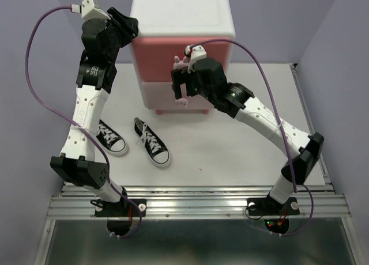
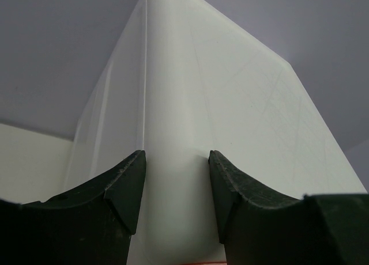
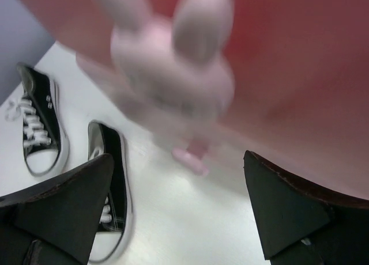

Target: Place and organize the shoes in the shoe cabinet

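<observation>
The shoe cabinet (image 1: 184,11) stands at the back of the table, white, with a darker pink drawer (image 1: 155,55) over a paler one (image 1: 158,92). My left gripper (image 1: 131,30) is shut on the cabinet's left front corner; in the left wrist view the corner edge (image 2: 173,103) runs up between the two fingers (image 2: 176,161). My right gripper (image 1: 177,80) hangs open in front of the upper drawer. Its bunny knob (image 3: 173,63) is blurred, just above the gap between the fingers (image 3: 179,161). Two black shoes (image 1: 109,137) (image 1: 151,141) lie on the table, also in the right wrist view (image 3: 37,127) (image 3: 112,184).
Purple walls close in the table (image 1: 230,150) at the back and both sides. A metal rail (image 1: 196,204) runs along the near edge, with both arm bases on it. Purple cables loop off each wrist.
</observation>
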`<act>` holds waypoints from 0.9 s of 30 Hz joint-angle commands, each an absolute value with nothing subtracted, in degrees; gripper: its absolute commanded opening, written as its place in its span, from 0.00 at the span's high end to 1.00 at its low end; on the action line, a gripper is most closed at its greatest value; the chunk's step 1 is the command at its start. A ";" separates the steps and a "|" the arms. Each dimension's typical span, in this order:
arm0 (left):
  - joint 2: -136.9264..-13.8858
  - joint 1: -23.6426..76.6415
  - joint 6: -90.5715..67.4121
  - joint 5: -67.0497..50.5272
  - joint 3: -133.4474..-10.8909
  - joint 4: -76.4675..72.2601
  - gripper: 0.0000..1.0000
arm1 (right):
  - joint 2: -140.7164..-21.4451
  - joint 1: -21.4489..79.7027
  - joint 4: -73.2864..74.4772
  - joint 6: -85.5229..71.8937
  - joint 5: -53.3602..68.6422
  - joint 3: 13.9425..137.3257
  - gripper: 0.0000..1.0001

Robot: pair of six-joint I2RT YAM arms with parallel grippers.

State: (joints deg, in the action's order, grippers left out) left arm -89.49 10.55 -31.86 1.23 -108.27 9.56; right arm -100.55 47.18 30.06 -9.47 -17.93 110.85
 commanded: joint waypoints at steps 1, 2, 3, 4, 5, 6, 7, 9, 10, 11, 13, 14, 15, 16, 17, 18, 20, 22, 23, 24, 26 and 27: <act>-93.43 12.57 -28.74 -2.55 -105.47 21.80 0.43 | -85.14 50.17 13.12 -4.67 -10.20 92.51 0.00; -93.34 12.57 -28.83 -2.55 -104.95 21.62 0.43 | -82.56 50.97 9.01 -4.48 -10.54 83.67 0.00; -93.17 12.57 -28.92 -2.46 -104.77 21.45 0.43 | -80.53 50.98 8.01 -5.35 -11.33 80.37 0.00; -92.90 12.57 -29.00 -2.55 -104.16 21.27 0.43 | -78.51 51.76 8.35 -8.23 -12.21 78.42 0.00; -92.73 12.57 -29.18 -2.46 -103.72 21.18 0.43 | -78.40 52.72 10.87 -9.91 -13.78 77.44 0.00; -92.38 12.57 -29.27 -2.46 -103.28 21.01 0.43 | -78.66 53.26 12.20 -11.67 -16.50 77.08 0.00; -92.03 12.57 -29.35 -2.46 -102.14 20.48 0.43 | -79.97 55.00 13.09 -12.39 -18.52 77.08 0.00; -91.50 12.57 -29.97 -2.37 -100.90 20.04 0.43 | -81.82 55.63 13.54 -16.14 -25.30 77.17 0.00; -91.32 12.57 -30.06 -2.29 -100.46 19.87 0.43 | -83.13 55.63 13.19 -17.65 -27.05 77.60 0.00; -91.14 12.57 -30.32 -2.20 -100.02 19.78 0.43 | -86.19 55.63 12.75 -19.15 -29.51 78.22 0.00; -90.88 12.57 -30.24 -1.67 -99.84 19.86 0.43 | -90.24 55.63 13.88 -22.92 -36.36 82.23 0.00; -90.79 12.57 -30.15 -1.41 -100.02 19.95 0.43 | -92.70 55.63 15.10 -24.42 -38.82 84.53 0.00; -90.70 12.48 -30.06 -1.15 -100.11 20.13 0.43 | -97.60 55.63 16.34 -25.74 -43.20 86.99 0.00; -90.70 12.57 -29.71 -0.79 -100.19 20.30 0.43 | -100.00 55.63 17.65 -28.10 -44.72 92.15 0.00; -90.70 12.57 -29.53 -0.88 -100.37 20.56 0.43 | -102.19 55.63 19.58 -29.26 -46.30 94.37 0.00; -90.79 12.57 -29.44 -0.79 -100.37 20.65 0.43 | -105.96 55.63 20.56 -32.05 -48.84 96.40 0.00; -90.88 12.57 -29.53 -0.79 -100.46 20.57 0.43 | -109.32 55.63 21.18 -33.48 -50.18 101.05 0.00; -91.05 12.57 -29.71 -1.05 -100.55 20.57 0.43 | -113.35 55.63 21.53 -34.45 -51.85 103.79 0.00; -91.05 12.57 -29.79 -1.05 -100.55 20.48 0.43 | -114.42 55.63 22.49 -34.89 -52.99 106.32 0.00; -91.05 12.57 -29.79 -1.14 -100.55 20.39 0.43 | -115.30 55.63 22.76 -35.24 -53.96 107.39 0.00; -91.05 12.57 -29.88 -1.06 -100.37 20.13 0.43 | -116.98 55.63 22.85 -35.25 -56.86 108.54 0.00; -90.97 12.57 -30.06 -1.05 -100.20 20.04 0.43 | -117.16 55.63 22.85 -35.16 -57.74 109.24 0.00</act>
